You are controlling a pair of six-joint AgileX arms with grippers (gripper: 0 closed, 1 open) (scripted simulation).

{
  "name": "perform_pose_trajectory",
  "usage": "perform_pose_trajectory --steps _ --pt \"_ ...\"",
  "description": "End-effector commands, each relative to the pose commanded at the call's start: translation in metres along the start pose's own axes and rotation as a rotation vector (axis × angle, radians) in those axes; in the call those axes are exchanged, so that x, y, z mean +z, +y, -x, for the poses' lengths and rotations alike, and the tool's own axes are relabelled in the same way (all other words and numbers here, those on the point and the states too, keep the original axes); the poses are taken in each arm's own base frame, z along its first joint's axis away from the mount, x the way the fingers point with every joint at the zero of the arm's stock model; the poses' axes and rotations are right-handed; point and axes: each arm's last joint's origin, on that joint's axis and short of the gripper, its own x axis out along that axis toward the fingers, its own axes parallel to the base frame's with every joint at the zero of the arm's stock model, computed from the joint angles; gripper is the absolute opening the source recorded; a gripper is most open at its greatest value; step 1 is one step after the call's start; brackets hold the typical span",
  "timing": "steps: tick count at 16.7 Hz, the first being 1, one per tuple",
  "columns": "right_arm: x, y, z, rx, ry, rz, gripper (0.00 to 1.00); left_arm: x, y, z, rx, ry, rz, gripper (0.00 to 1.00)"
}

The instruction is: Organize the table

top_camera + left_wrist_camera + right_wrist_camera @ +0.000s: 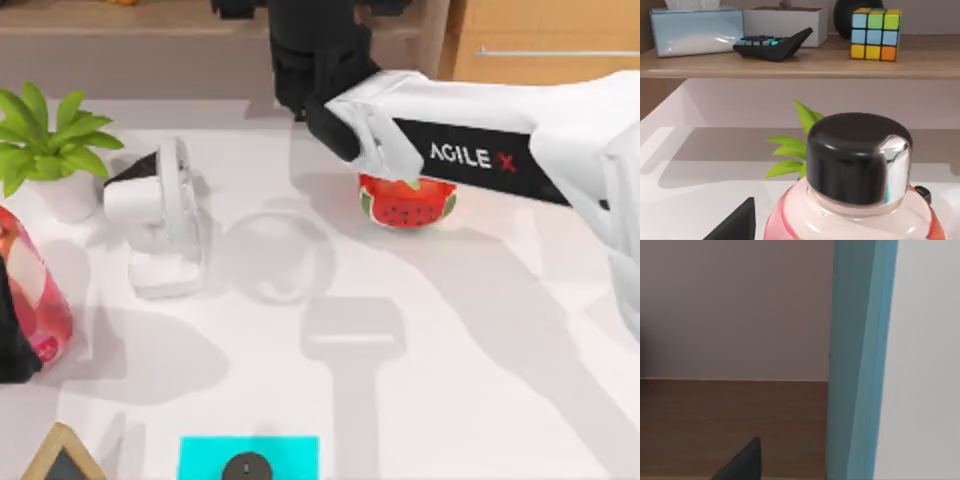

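While the right arm point(480, 150) is reaching across the back of the table point(480, 330) toward the brown shelf point(130, 35), its gripper point(315, 80) is hovering over the shelf edge, and I cannot tell whether its fingers are apart or together. Its wrist camera is looking along the shelf board point(730, 425) beside what may be the blue tissue box point(860, 360). The left gripper point(15, 330) is sitting at the table's left edge around a pink bottle point(35, 290) with a black cap point(857, 157); whether it is clamped is unclear. Things are lying scattered on the white tabletop: a watermelon slice point(405, 205) just under the right arm, a small white fan point(165, 215), a potted plant point(50, 150).

The risk is in the reach: the forearm is passing low over the watermelon slice, so a dip could be knocking it, and a crowded shelf with the calculator point(772, 45) and cube point(876, 32) is leaving little room.
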Motion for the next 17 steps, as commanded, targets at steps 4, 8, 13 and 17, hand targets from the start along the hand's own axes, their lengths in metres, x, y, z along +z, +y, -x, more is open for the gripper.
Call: perform_pose_trajectory --steps 4,8,13,17 --pt "0.0000 0.0000 0.0000 0.000 0.000 0.000 0.55 0.0000 0.0000 0.0000 0.000 0.000 0.000 1.00" --pt "0.0000 0.0000 0.0000 0.000 0.000 0.000 0.25 0.0000 0.0000 0.0000 0.000 0.000 0.000 1.00" --pt "0.0000 0.0000 0.0000 0.000 0.000 0.000 0.00 0.0000 0.0000 0.0000 0.000 0.000 0.000 1.00" --pt "0.0000 0.0000 0.0000 0.000 0.000 0.000 0.00 0.0000 0.0000 0.0000 0.000 0.000 0.000 1.00"
